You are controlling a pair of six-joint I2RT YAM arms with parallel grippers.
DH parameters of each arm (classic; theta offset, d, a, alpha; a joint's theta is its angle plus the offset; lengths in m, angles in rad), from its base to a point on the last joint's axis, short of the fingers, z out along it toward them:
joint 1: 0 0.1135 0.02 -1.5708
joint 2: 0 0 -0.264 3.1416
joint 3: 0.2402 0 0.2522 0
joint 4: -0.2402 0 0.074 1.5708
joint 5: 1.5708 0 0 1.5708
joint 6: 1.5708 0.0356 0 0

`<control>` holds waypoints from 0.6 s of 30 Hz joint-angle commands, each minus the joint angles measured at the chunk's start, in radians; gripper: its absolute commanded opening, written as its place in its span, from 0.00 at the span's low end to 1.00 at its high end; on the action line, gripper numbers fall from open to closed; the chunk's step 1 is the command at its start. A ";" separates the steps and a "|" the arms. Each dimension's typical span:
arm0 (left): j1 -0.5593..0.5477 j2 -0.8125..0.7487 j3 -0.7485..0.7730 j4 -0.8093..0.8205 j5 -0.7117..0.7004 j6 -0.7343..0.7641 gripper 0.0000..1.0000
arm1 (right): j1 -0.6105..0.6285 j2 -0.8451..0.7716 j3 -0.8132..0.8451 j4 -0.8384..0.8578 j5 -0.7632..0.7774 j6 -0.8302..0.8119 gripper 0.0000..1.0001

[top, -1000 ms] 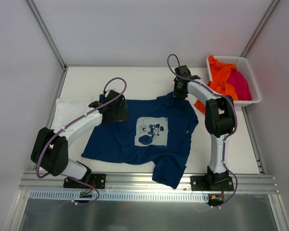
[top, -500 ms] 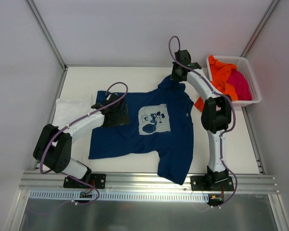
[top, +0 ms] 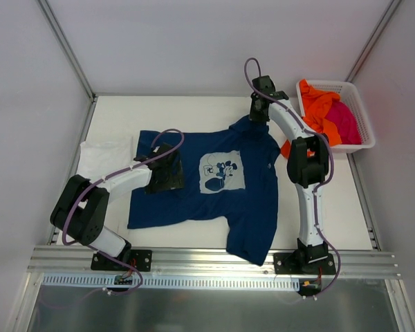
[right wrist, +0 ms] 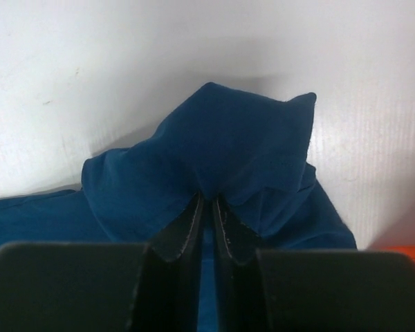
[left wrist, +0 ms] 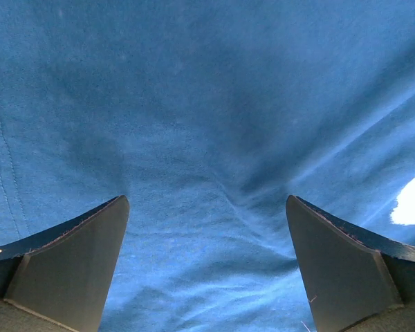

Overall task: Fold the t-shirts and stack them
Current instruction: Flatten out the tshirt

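The bench [top: 194, 111] carries the navy tee [top: 249, 200], spread across its middle and reaching the near edge. Toward the far edge, the right gripper [right wrist: 206, 200] has its jaws pinching a raised fold of it. The left gripper [left wrist: 206, 200] is over its left part, jaws wide apart.

Ahead of the right gripper [top: 259, 119] bare table [top: 194, 114] runs open to the back wall [top: 214, 48]; close on its right the orange t-shirt [top: 318, 107] and basket [top: 353, 146] block the way. The white t-shirt [top: 100, 155] lies off to the left of the left gripper [top: 167, 174], the navy t-shirt [top: 194, 200] flat beneath it.
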 commanded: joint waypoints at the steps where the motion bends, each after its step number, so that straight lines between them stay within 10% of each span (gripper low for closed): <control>1: 0.011 -0.008 -0.016 0.020 0.016 -0.022 0.99 | -0.017 -0.018 0.060 -0.018 0.058 -0.027 0.12; 18: 0.011 -0.020 -0.096 0.031 0.008 -0.053 0.99 | -0.086 0.032 0.258 -0.038 0.026 -0.021 0.19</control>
